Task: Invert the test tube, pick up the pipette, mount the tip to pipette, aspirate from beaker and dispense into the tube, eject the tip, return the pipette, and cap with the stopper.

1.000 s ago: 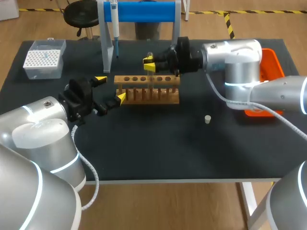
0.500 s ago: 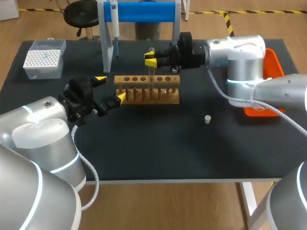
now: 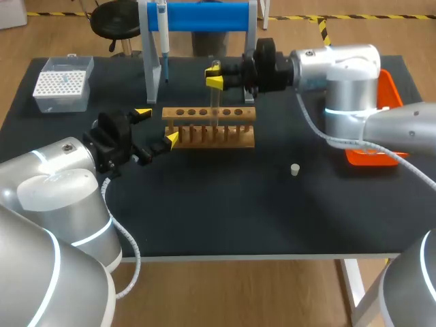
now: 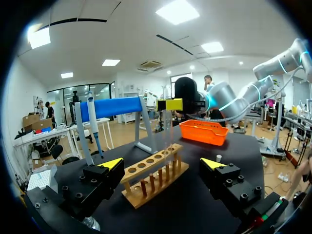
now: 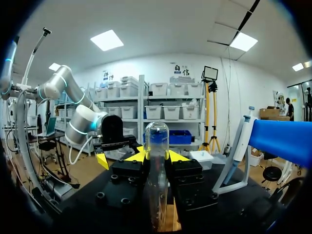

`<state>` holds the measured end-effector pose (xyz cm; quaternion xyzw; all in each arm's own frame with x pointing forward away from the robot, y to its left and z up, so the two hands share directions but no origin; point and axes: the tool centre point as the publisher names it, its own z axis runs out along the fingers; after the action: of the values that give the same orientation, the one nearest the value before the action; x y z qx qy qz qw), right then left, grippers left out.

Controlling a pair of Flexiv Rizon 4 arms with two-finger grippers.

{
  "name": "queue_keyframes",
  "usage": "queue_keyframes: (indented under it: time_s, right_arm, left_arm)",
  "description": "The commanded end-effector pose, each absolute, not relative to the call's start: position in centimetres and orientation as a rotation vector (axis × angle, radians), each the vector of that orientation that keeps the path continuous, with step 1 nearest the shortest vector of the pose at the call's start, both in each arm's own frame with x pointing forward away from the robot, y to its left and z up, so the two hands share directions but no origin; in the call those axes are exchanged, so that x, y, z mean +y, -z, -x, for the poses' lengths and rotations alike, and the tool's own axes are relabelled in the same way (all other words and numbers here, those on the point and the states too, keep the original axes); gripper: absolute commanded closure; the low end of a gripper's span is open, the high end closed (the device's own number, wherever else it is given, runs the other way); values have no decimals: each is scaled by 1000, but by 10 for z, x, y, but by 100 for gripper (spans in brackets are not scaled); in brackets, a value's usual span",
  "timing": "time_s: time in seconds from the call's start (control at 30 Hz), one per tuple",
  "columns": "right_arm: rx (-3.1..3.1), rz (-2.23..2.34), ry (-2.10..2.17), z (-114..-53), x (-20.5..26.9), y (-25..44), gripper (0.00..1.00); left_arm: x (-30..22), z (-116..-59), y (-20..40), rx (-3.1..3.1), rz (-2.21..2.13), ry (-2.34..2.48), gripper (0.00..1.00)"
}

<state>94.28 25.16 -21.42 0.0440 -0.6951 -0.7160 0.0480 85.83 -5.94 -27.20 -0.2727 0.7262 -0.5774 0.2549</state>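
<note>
The test tube [image 5: 157, 141] is clear glass and faint from overhead. It stands upright, rounded end up, over the wooden rack [image 3: 208, 136]; whether its lower end sits in a hole is unclear. The right gripper [image 3: 214, 76] clamps it from both sides. The left gripper [image 3: 157, 126] gapes wide just beside the rack's end.

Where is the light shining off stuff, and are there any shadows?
Right wrist view: the test tube in the right gripper has bright glints on its round end. Head view: the right arm gleams white on top; shadows barely show on the dark table. Left wrist view: the orange tray is evenly lit.
</note>
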Motion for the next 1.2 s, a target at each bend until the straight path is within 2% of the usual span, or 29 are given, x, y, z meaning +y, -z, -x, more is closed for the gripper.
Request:
queue_keyframes:
  time_s: [0.03, 0.5, 1.2]
  right_arm:
    - [-2133, -138, 2179, -939, 248, 203, 100]
    - [-2167, -174, 2201, -918, 230, 170, 100]
    - [-2195, -108, 2198, -892, 206, 161, 100]
  left_arm:
    - [-59, -857, 273, 1964, 740, 1571, 0]
    - [-59, -857, 273, 1964, 740, 1571, 0]
    - [-59, -857, 273, 1964, 740, 1571, 0]
